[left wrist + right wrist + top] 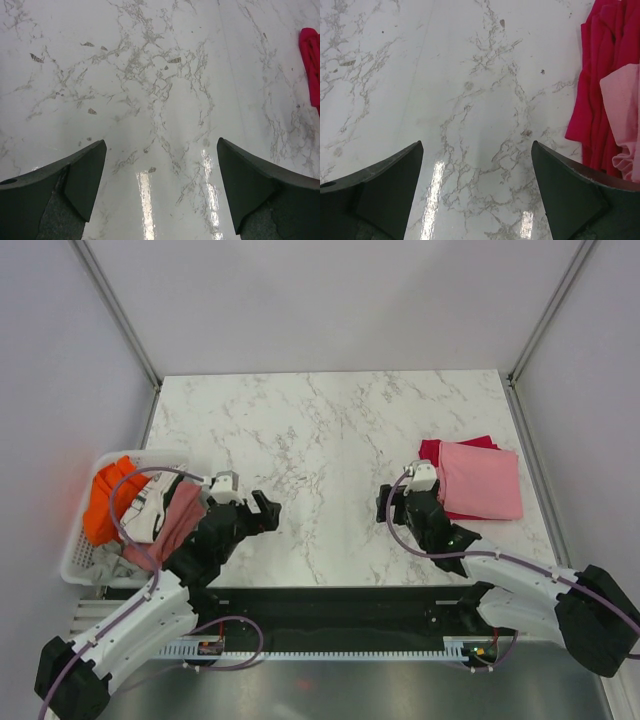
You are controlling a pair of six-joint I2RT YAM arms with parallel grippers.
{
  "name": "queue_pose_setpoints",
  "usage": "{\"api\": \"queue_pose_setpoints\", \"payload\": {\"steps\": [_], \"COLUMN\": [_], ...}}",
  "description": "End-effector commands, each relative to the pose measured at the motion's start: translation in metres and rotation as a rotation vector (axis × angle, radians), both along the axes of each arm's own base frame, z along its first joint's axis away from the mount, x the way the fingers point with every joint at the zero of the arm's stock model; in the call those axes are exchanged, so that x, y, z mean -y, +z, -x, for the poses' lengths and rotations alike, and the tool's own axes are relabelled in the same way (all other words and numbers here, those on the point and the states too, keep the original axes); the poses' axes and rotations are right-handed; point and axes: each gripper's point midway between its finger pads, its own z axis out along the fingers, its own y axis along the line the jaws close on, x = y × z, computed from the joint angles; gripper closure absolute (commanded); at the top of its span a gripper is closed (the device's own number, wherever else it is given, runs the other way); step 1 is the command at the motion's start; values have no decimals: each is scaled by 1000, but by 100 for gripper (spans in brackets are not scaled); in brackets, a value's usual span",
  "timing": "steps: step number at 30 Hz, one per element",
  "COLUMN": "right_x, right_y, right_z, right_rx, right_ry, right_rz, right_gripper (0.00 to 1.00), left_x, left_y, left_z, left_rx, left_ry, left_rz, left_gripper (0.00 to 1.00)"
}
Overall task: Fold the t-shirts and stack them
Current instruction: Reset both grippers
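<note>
T-shirts, two in count, lie stacked on the marble tabletop (pixel 330 440) at the end farthest from the white basket (pixel 72 552). The pink t-shirt (pixel 482 480) is folded to a rectangle and lies on top. The crimson t-shirt (pixel 430 449) lies under it, showing only along the edge facing the basket, along the far edge and along part of the near edge. On my right wrist view the crimson cloth looks bunched and creased, and the pink layer overlaps it.

I count two arms and two claws. The left arm rises from its base on the basket's side and slants away from the basket toward the middle of the tabletop. Its left claw (pixel 262 515) hovers just beside the basket, tipped down at the marble. I read it as spread wide, with only bare marble between the fingers.

The right arm runs from its base, at the corner opposite the basket, back toward the basket along the near edge. Its right claw (pixel 390 505) is well apart from the basket, on the stack's basket-facing side. It too stands wide and grips nothing, and the crimson edge lies outside its fingers.

The basket holds several pieces of cloth: one orange, one dusty pink, one white with black. I cannot count any beneath them.
</note>
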Motion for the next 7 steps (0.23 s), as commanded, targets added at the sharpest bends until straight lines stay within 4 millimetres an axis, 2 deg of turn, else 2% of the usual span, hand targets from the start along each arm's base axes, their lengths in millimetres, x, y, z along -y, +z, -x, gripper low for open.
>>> {"api": "queue_pose_setpoints", "payload": {"steps": [1,7], "right_x": [0,5], "right_y": [21,19], "right_z": [-7,-6], "right_rx": [73,70], "right_ry": [-36,-60], "right_rz": [-70,-60], "right_gripper": [3,4], "left_x": [-8,-9], "left_y": [10,8], "left_z": [-5,-2], "left_rx": [53,57], "left_ry": [30,33], "left_rz": [-20,-2], "left_gripper": [1,2]}}
